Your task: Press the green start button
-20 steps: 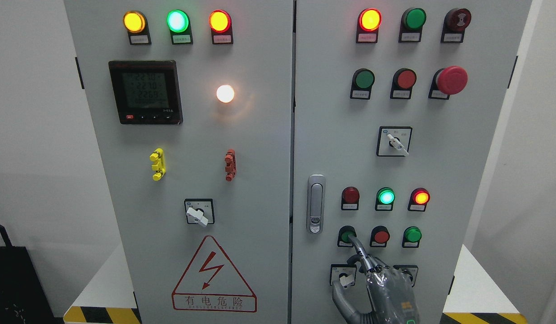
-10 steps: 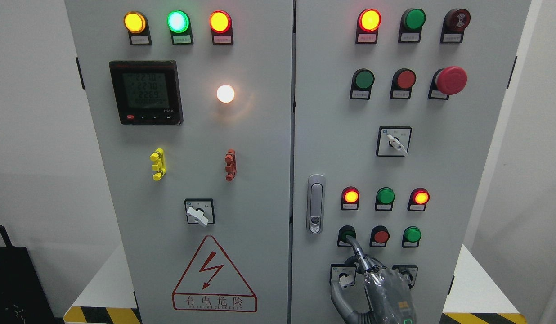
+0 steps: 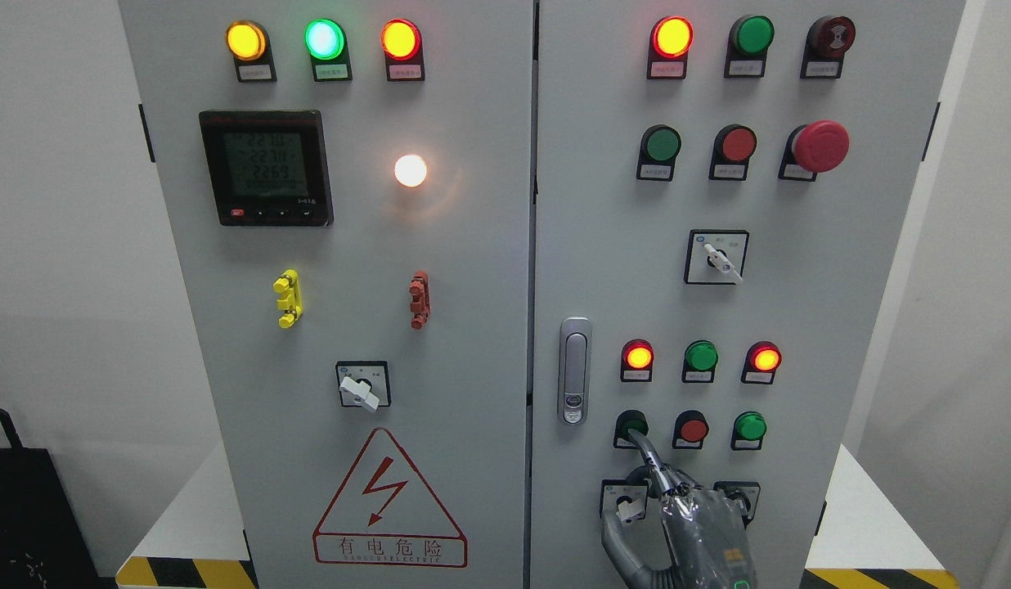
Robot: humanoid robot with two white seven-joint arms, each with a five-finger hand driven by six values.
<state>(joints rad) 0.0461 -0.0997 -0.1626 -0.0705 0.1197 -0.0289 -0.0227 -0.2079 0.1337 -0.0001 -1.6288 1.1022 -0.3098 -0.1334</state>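
My right hand [image 3: 687, 514], grey and wrapped in clear film, comes up from the bottom edge on the right door of the cabinet. Its index finger [image 3: 646, 452] is stretched out and its tip touches the green start button [image 3: 631, 423], the leftmost of the lower row of three buttons. The other fingers are curled and hold nothing, and the thumb lies by a rotary switch [image 3: 624, 501]. Above that button a red lamp [image 3: 637, 357] glows, the green lamp [image 3: 701, 357] beside it is dark, and another red lamp [image 3: 766, 358] is lit. My left hand is out of view.
Right of the pressed button sit a red button [image 3: 692, 429] and another green one [image 3: 749, 426]. A door handle [image 3: 574, 370] stands to the left. Higher up are a selector switch [image 3: 717, 257] and a red mushroom stop [image 3: 819, 146]. The left door carries a meter [image 3: 265, 168] and lamps.
The green lamp above the lower buttons has gone dark and the red lamp to its left has lit. The hand has barely shifted, its index finger still on the green button.
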